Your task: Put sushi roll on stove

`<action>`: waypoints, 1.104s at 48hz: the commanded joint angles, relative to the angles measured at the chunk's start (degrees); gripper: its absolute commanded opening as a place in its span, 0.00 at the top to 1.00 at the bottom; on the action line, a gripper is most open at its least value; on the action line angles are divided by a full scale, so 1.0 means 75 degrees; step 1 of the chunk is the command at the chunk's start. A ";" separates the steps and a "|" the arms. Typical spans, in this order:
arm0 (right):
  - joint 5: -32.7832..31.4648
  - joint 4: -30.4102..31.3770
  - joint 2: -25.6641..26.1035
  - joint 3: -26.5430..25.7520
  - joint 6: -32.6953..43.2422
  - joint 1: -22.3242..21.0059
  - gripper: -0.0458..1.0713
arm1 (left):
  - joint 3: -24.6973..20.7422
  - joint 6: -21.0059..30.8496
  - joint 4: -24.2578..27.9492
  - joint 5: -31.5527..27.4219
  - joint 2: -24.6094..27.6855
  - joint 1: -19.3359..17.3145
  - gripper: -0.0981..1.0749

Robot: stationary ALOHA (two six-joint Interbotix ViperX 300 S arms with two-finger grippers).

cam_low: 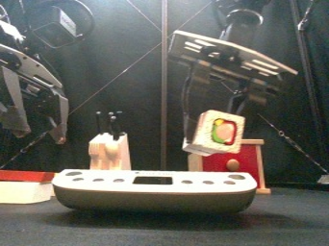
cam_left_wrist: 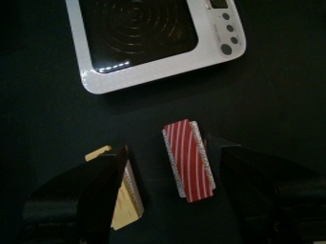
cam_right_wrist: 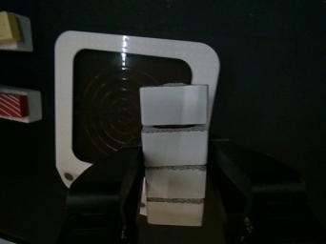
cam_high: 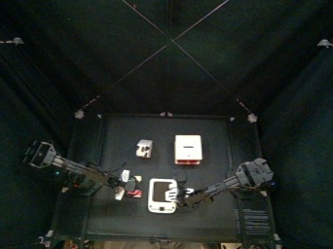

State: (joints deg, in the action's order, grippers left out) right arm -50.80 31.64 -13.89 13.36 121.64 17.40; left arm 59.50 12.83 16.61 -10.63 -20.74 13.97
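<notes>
The right tool (cam_low: 216, 113) is gripping the sushi roll (cam_low: 216, 133) between its jaws, holding it tilted above the stove (cam_low: 152, 189), round face toward the front; the left tool (cam_left_wrist: 173, 195) is standing open

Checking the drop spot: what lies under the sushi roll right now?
The sushi roll, held in the right pincer, hangs over the stove; its dark ringed cooking face shows beneath. The patch directly behind the roll is covered.

Stove (cam_low: 154, 189) hides the red-edged box's (cam_low: 236, 159) base.
</notes>
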 commanded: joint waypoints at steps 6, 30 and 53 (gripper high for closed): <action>0.0012 0.0176 -0.0164 -0.0504 -0.0012 -0.0152 0.50 | -0.0082 0.0000 0.0000 0.0059 0.0000 -0.0012 0.08; 0.0070 0.0176 -0.0293 -0.0527 -0.0035 -0.0141 0.42 | -0.0035 -0.0012 0.0000 0.0059 0.0000 -0.0023 0.08; 0.0129 0.0129 -0.0328 -0.0563 -0.0609 -0.0152 0.33 | -0.0023 -0.0012 0.0000 0.0059 0.0000 -0.0059 0.08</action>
State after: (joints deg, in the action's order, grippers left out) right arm -49.92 33.05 -17.49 10.72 119.27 16.61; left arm 60.03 12.74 16.61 -10.63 -20.74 13.71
